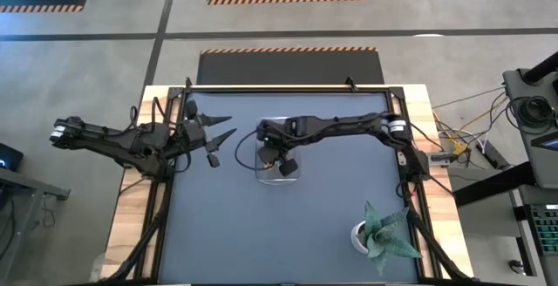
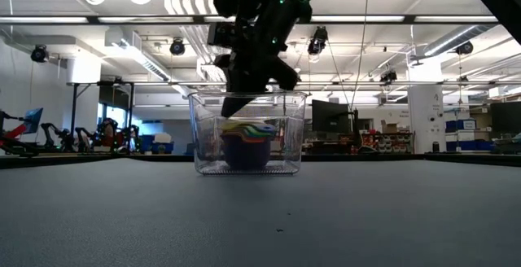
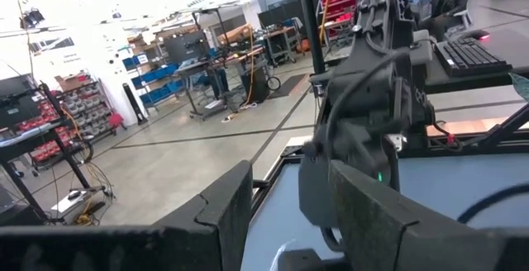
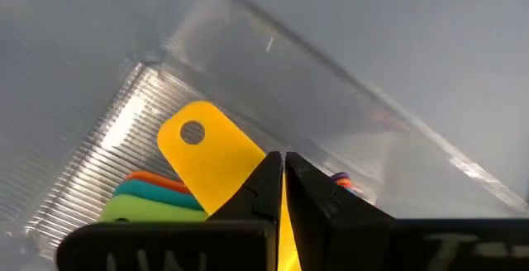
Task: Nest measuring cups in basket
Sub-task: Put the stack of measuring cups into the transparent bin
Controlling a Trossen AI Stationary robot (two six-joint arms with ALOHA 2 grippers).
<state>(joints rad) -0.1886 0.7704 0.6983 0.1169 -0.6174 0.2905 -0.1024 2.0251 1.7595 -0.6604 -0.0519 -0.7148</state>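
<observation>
The right hand (image 4: 283,190) is shut and empty over the handle of the yellow plastic measuring cup (image 4: 211,157), low inside the clear rectangular plastic basket (image 2: 248,133), above the nested coloured cups (image 2: 246,141). The left hand (image 1: 212,138) is parked narrowly parted over the surface (image 1: 288,225). Risk judged: an off-centre release may have left the cup tilted, not seated.

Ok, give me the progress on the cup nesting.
Done: several cups sit stacked inside the basket, with orange, teal and green handles showing under the yellow one. In hand: the right gripper is down in the basket, jaws shut on nothing, above the yellow cup's handle. Left: nothing to release. No loose cups show on the table. The left gripper waits open beside the basket.
</observation>
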